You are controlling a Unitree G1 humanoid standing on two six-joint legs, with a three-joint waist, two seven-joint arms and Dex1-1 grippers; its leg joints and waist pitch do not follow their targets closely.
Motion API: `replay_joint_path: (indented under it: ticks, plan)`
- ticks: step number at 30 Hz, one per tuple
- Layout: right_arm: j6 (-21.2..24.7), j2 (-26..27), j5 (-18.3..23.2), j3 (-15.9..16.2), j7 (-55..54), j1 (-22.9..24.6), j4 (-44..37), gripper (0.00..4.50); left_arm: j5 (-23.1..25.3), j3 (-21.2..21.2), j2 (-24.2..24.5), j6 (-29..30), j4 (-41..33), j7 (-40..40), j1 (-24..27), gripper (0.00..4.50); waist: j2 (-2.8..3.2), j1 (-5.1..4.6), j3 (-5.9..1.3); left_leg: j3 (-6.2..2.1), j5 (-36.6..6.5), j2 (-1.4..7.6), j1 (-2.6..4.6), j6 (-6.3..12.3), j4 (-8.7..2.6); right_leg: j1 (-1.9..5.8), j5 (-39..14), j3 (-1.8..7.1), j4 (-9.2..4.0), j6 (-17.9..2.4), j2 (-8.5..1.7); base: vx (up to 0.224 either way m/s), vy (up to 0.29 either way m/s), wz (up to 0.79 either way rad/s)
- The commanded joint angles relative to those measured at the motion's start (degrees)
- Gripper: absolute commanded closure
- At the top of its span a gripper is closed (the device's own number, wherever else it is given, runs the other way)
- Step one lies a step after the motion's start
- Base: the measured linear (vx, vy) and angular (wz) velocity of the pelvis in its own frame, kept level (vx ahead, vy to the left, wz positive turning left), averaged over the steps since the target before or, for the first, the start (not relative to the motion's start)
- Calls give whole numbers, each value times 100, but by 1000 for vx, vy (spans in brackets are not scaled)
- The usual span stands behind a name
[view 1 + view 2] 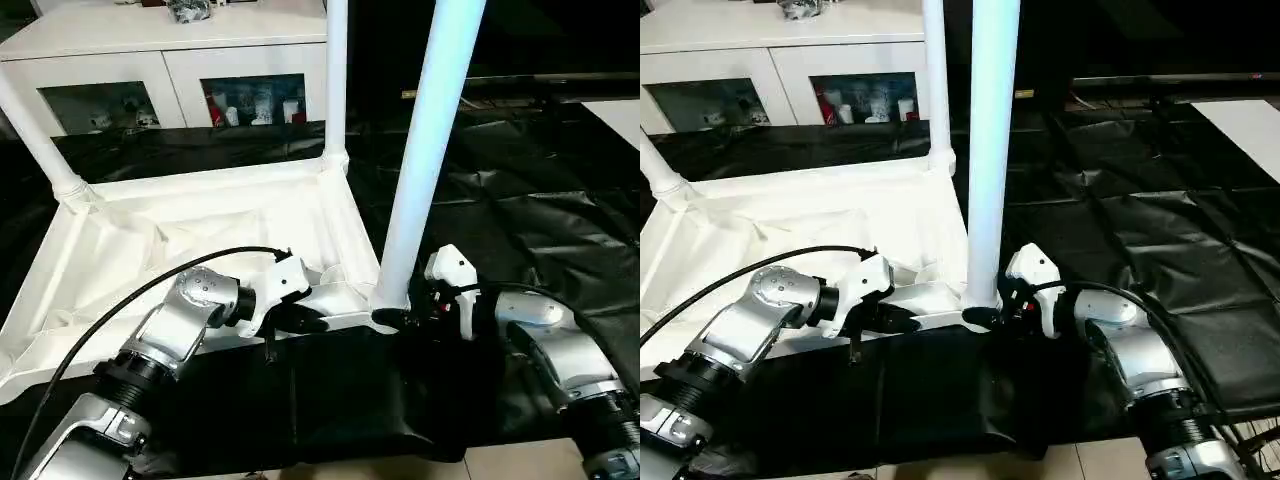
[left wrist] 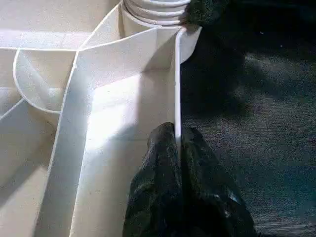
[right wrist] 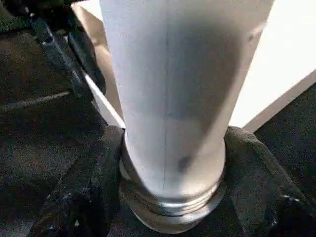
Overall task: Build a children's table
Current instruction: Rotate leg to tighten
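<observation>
The children's table (image 1: pixel 150 250) is lying upside down on the black sheet (image 1: pixel 540 200) in front of the white cabinet (image 1: pixel 160 60), its ribbed underside facing up. At the far left a leg (image 1: pixel 35 135) is leaning out of its corner socket, a second leg (image 1: pixel 336 75) is standing upright at the far corner, and a third leg (image 1: pixel 425 150) is rising from the near corner socket; the fourth corner I cannot make out, so the build looks well over halfway. The left gripper (image 1: pixel 305 320) is reaching in slanting downward from its bent forearm, fingers (image 2: pixel 163 163) pinching the table's near rim. The right gripper (image 3: pixel 173 163) is coming in level from the right, fingers (image 3: pixel 94 182) straddling the third leg's ribbed base at the socket, touching or nearly so
</observation>
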Motion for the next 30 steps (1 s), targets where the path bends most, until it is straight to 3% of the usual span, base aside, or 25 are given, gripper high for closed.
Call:
replay_joint_path:
  ticks: [1, 4, 5, 7, 9, 14, 16, 20, 23, 25, 27, 30]
  plan:
    - [97, 357, -15, -221, -814, -60, 292, 187, 114, -41, -174, 31, 174, 300, -75, 450, -77, 8, -356, -167, -974, 329, 42, 371, -396, 286, -1265, 249, -358, -1445, -364, 0, 0, 0]
    - [230, 700, -35, -335, -1398, -68, 491, 187, 211, 23, -394, 24, 465, 711, -208, 450, -82, -24, -339, -183, -1240, 308, 65, 182, -418, 282, -1816, 242, -410, -1279, -365, 0, 0, 0]
    - [201, 920, -96, -356, -1760, -50, 577, 187, 267, 86, -569, 53, 677, 1047, -322, 450, -70, -36, -325, -186, -1431, 311, 99, 99, -434, 249, -2130, 249, -455, -1156, -362, 0, 0, 0]
    - [258, 1270, -176, -458, -2428, -114, 775, 187, 366, 147, -794, 80, 997, 1518, -498, 450, -52, -44, -318, -191, -1561, 309, 119, 44, -440, 228, -2290, 247, -477, -1106, -360, 0, 0, 0]
    - [274, 1528, -248, -567, -3003, -224, 986, 187, 423, 193, -962, 118, 1235, 1858, -637, 450, -65, -69, -305, -217, -1829, 286, 136, -91, -461, 212, -2682, 224, -519, -939, -360, 0, 0, 0]
    - [321, 2215, -252, -1025, -4481, -769, 1794, 188, 526, 322, -1485, 212, 1884, 2798, -1050, 450, -19, -131, -293, -247, -2074, 266, 146, -146, -473, 172, -3003, 205, -584, -783, -375, 0, 0, 0]
    - [179, 2489, -262, -1120, -4987, -1108, 2164, 188, 606, 323, -1772, 161, 2285, 3186, -1248, 450, -12, -159, -312, -267, -2183, 265, 166, -185, -484, 179, -2981, 175, -608, -754, -373, 0, 0, 0]
    - [108, 2574, -426, -983, -4896, -1269, 2286, 188, 663, 315, -1926, 36, 2573, 3327, -1355, 450, -26, -136, -314, -251, -2180, 291, 149, -111, -520, 198, -2427, 196, -583, -866, -359, 0, 0, 0]
    - [-72, 2634, -248, -1006, -4405, -1158, 2019, 188, 676, 266, -1912, 5, 2618, 3182, -1355, 450, -40, -121, -317, -237, -2136, 282, 148, -38, -516, 212, -2321, 221, -568, -964, -384, 0, 0, 0]
    - [-294, 2593, -154, -1036, -4116, -1089, 1837, 118, 663, 257, -1854, 1, 2632, 2990, -1340, 450, -50, -106, -318, -225, -2051, 283, 138, 35, -510, 223, -2376, 226, -578, -957, -400, 0, 0, 0]
    - [-383, 2539, -169, -1006, -4035, -1066, 1772, 118, 662, 245, -1818, -11, 2624, 2896, -1327, 450, -57, -84, -325, -223, -1936, 286, 124, 102, -507, 242, -2334, 231, -574, -959, -411, 0, 0, 0]
    - [-446, 2330, -152, -917, -3770, -1001, 1544, 84, 642, 233, -1710, -115, 2533, 2706, -1256, 450, -60, -101, -328, -241, -1745, 297, 61, 165, -521, 291, -2244, 217, -548, -941, -405, 0, 0, 0]
